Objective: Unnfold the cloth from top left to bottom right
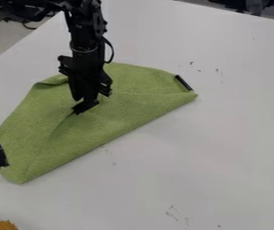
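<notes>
Green cloth (118,117): folded on the desk (217,152), with a crease (59,124) by the jaws.
Jaws: down at the cloth's middle; I can't tell if they're apart or together.
Crease: a weak pinch there could let the cloth flop back.
Curled edge (54,81): might tuck under and bunch up.
Desk: looks smooth (I see no weights), so a low pull could drag everything.

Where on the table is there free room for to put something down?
The white table is bare, save small marks, from the green cloth's lower-right edge to the picture's right side. It is crowded where the gripper meets the cloth, and beside the orange-brown thing, lower left.
</notes>
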You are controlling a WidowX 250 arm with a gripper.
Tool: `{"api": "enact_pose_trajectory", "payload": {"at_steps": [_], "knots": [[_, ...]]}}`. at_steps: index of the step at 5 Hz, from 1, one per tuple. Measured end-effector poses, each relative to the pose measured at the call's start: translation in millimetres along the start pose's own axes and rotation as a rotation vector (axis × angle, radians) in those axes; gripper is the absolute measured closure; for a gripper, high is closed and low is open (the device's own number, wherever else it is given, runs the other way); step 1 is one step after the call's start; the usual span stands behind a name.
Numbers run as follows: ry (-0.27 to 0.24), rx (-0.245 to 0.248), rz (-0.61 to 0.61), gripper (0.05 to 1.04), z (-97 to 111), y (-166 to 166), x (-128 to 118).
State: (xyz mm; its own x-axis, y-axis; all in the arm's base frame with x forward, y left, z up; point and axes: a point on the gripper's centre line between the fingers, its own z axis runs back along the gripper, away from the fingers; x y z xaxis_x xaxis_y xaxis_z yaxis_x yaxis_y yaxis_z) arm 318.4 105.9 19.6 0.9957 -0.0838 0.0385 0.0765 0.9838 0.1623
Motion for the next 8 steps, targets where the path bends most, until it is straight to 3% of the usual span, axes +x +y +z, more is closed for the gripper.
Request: {"api": "enact_pose_trajectory", "payload": {"at_steps": [1, 2, 3, 5, 6, 7, 8], "knots": [[0.0, -0.008, 0.0, 0.314, -2.2, -2.3, -1.8], [-0.006, -0.016, 0.002, 0.09, -3.2, -2.6, -2.1], [-0.009, -0.019, 0.008, 0.129, -3.6, -0.4, -2.7], [-0.019, -0.028, 0.006, 0.713, -4.6, -1.4, -1.2], [-0.018, -0.038, 0.016, 0.917, -9.3, 1.2, -2.1], [-0.025, -0.041, 0.016, 1.011, -9.5, 0.7, -1.2], [-0.008, -0.013, 0.01, 1.022, -6.0, -0.1, -2.4]]}}
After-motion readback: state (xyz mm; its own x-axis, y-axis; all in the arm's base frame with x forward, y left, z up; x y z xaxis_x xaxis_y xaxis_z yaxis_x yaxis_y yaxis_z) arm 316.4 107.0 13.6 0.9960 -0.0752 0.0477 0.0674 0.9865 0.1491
